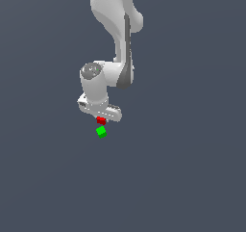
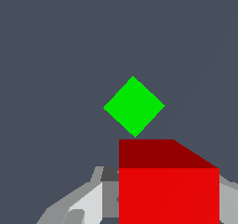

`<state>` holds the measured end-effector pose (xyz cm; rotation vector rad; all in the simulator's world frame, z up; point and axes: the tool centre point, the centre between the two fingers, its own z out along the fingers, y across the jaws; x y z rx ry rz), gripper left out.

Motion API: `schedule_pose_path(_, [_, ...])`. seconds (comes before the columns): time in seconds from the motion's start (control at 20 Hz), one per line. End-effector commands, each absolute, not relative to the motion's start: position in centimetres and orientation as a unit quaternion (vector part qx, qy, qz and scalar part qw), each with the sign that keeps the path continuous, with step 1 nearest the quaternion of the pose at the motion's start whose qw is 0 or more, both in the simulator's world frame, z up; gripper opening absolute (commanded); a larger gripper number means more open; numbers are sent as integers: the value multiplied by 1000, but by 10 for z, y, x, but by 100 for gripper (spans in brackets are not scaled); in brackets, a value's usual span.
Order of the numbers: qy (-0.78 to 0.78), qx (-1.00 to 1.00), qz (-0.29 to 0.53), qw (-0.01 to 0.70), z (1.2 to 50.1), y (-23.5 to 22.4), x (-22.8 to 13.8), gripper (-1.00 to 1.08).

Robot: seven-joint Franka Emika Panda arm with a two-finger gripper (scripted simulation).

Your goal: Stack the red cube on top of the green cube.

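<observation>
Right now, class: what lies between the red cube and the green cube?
Nothing. In the wrist view, only bare grey floor shows between the red cube and the green cube; the exterior view shows them close, nothing between.

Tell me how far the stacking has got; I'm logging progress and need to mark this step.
Done: the red cube sits between the gripper fingers, seemingly grasped and lifted. In hand: carrying it toward the green cube, which lies apart with its top bare in the wrist view. Left: aligning above it, lowering, releasing.
</observation>
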<state>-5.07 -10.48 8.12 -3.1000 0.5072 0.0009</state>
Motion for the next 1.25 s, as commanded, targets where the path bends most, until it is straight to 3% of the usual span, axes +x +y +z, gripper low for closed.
schedule_pose_path(0.0, [161, -987, 0, 0, 75, -107, -37, -100])
schedule_pose_path(0.7, [161, -987, 0, 0, 61, -113, -7, -100])
schedule_pose_path(0.75, [161, -987, 0, 0, 61, -113, -7, 100])
schedule_pose_path(1.2, [161, -987, 0, 0, 61, -113, -7, 100])
